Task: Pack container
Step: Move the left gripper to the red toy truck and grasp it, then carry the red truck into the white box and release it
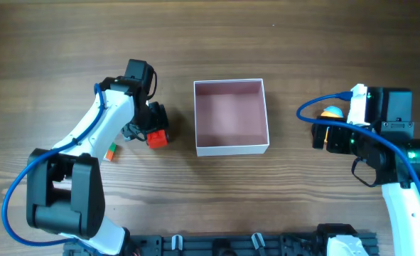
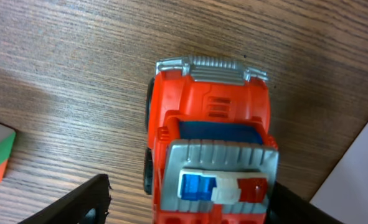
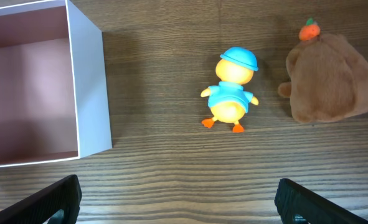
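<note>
Nearest us, toward the left edge of the bench [image 1: 281,43], a small green and orange block [image 1: 110,151] lies on the wood. Just beyond it, the left gripper [image 2: 190,190] straddles a red toy truck [image 2: 212,124]. Its jaws are parted, with a gap showing on one side, so we judge the truck is not yet clamped.

The container [image 1: 232,148] sits at the middle of the bench with its open top up, and we see only its pink floor inside.

Toward the right edge, the right gripper [image 3: 179,183] hangs spread wide and carries nothing. Beyond it are a yellow duck [image 3: 230,93] in a blue cap and, beside that, a brown plush toy [image 3: 330,78], both outside the box.

We judge packing has not begun. The next move calls for closing on the truck, lifting it clear of the white wall and lowering it inside.
</note>
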Robot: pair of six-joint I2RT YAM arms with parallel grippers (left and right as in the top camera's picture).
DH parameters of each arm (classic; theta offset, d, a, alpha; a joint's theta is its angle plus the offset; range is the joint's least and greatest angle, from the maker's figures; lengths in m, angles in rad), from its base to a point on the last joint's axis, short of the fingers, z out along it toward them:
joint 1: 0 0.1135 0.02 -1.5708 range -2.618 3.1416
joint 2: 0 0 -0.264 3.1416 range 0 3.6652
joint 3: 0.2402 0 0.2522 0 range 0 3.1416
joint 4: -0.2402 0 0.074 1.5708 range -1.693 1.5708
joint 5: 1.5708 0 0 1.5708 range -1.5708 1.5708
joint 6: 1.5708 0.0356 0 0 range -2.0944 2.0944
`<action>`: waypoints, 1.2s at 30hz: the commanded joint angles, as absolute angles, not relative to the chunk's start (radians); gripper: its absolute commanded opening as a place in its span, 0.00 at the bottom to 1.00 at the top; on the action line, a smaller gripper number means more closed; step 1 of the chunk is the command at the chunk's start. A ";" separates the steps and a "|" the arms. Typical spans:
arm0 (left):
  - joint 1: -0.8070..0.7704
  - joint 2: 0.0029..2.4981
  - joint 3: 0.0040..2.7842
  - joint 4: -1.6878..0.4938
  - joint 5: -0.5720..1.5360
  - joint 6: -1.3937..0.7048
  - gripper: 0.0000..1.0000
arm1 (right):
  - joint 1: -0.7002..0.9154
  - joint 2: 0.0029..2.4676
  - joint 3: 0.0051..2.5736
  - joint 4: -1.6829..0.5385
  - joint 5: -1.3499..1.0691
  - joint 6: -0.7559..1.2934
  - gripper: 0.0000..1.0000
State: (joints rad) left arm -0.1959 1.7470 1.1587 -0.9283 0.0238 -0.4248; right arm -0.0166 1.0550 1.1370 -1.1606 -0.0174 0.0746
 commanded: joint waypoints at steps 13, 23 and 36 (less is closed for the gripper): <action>-0.201 1.755 1.172 -0.933 0.020 -0.430 0.38 | -0.012 1.056 1.163 -1.164 0.008 0.089 1.00; -0.201 1.754 1.183 -0.935 0.009 -0.423 0.08 | -0.012 1.056 1.163 -1.164 0.007 0.089 0.99; -0.504 1.617 1.576 -1.003 0.002 -0.322 0.04 | -0.012 1.033 1.167 -1.144 0.049 0.115 1.00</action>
